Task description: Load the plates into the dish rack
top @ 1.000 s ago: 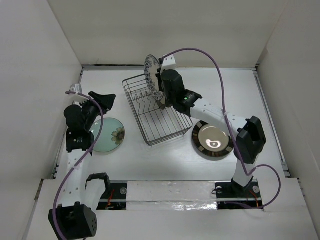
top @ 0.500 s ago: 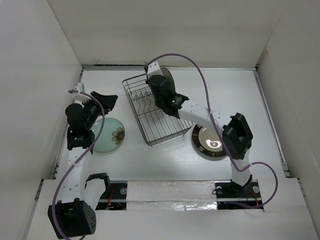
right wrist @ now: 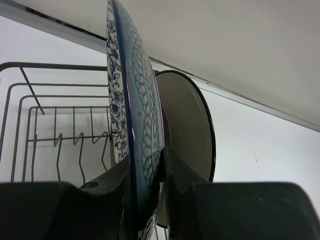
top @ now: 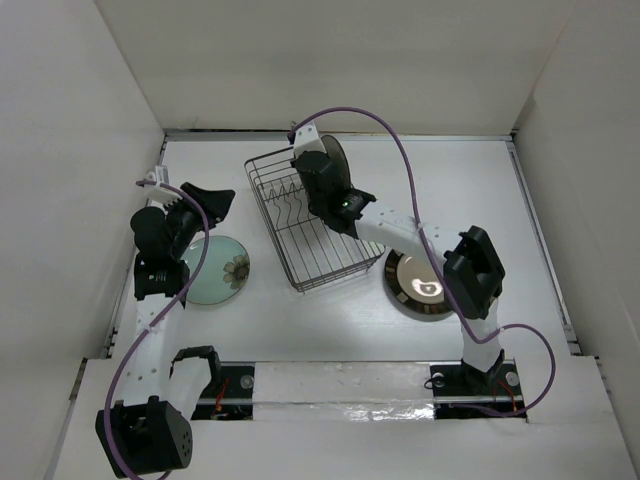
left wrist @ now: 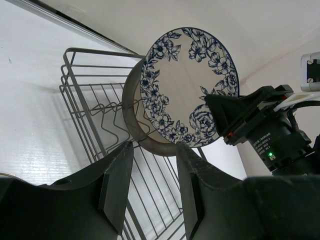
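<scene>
**Blue plate gripped on edge at the rack's far end**

Blue-floral china fills the middle of the right wrist view: the blue plate (right wrist: 131, 125) stands on edge, almost upright, with the right end effector (right wrist: 146, 165) clenched on its lower rim, one finger on each face. Just beside it, to the right in that view, a cream plate (right wrist: 187, 125) with a dark rim also stands upright. In the left wrist view both plates sit at the upper right end of the rack (left wrist: 80, 90), the blue one in front with its patterned face showing. Whether its bottom edge rests between the tines cannot be told.

From above, the rack is at the upper centre of the worktop (top: 300, 320). The left end effector (left wrist: 154, 175) is released and holds nothing, hovering at mid-left above a green plate (top: 220, 270) that lies flat. A dark-rimmed plate (top: 423, 283) lies flat at lower right of the rack, partly under the right arm.
</scene>
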Robot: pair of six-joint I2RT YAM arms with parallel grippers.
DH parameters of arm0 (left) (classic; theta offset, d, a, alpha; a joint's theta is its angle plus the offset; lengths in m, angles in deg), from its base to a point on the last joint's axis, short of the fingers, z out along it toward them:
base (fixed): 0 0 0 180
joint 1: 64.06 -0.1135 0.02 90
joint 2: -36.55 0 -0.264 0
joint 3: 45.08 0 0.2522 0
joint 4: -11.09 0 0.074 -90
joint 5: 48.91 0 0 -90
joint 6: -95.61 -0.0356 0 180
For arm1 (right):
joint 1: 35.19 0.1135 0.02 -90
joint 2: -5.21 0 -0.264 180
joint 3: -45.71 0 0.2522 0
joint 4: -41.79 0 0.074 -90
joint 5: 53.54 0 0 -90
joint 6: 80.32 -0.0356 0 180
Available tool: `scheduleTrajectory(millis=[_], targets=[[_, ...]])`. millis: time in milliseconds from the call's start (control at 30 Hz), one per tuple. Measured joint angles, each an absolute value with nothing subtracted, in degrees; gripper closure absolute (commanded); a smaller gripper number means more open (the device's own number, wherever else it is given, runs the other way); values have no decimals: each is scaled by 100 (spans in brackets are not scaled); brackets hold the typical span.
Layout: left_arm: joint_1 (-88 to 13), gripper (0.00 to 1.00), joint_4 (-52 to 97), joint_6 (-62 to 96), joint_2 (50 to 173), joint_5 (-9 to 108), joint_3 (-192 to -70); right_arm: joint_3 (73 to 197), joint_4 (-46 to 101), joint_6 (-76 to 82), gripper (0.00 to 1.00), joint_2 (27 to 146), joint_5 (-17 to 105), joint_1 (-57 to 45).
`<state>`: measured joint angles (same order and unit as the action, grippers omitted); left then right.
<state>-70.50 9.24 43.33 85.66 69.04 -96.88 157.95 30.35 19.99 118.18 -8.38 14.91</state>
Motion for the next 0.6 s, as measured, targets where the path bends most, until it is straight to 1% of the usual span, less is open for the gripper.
scheduleTrajectory(millis=[600], targets=[[-7050, 63, 924, 4335, 8561, 6823, -9688, 15714, 3147, 1435, 100, 11947, -792, 1507]])
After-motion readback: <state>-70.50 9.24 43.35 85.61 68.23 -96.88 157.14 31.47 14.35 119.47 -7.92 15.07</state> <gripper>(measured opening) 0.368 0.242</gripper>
